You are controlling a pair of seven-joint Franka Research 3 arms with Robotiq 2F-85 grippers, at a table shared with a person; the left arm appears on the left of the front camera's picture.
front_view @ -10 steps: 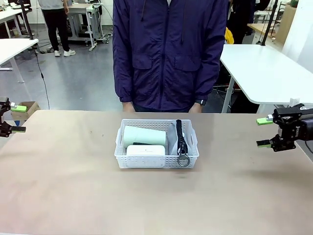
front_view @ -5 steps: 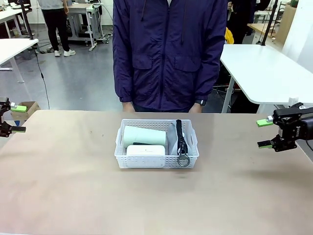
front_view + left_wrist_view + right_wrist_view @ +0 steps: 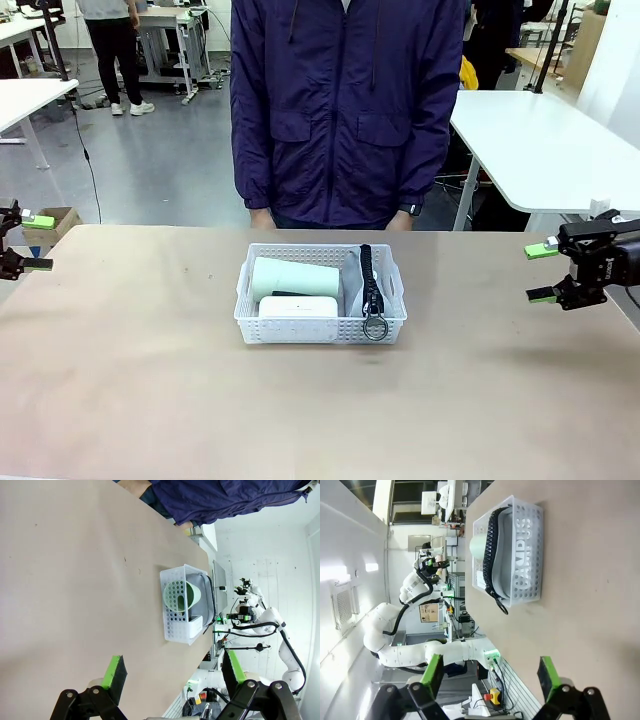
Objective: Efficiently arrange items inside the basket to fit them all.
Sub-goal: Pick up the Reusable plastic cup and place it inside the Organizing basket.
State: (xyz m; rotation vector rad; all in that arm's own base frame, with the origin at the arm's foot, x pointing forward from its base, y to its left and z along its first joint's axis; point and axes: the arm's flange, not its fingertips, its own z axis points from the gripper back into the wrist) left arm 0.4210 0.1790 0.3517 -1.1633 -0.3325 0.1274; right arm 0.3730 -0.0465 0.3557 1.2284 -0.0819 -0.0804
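"CAMPUS" reads in large pale letters on the side of the grey pouch (image 3: pixel 517 555), seen through the lattice wall of the white basket (image 3: pixel 532 592); no other print is legible.

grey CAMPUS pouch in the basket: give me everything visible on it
The grey pouch stands on edge along the right-hand end of the white basket, as seen from the front, pressed against the lattice wall; white "CAMPUS" lettering reads through the holes in the right wrist view. It looks like soft fabric. A black strap runs over its top and ends in a metal ring hanging over the near rim. The pale green cup lies beside it. Neither gripper touches it.
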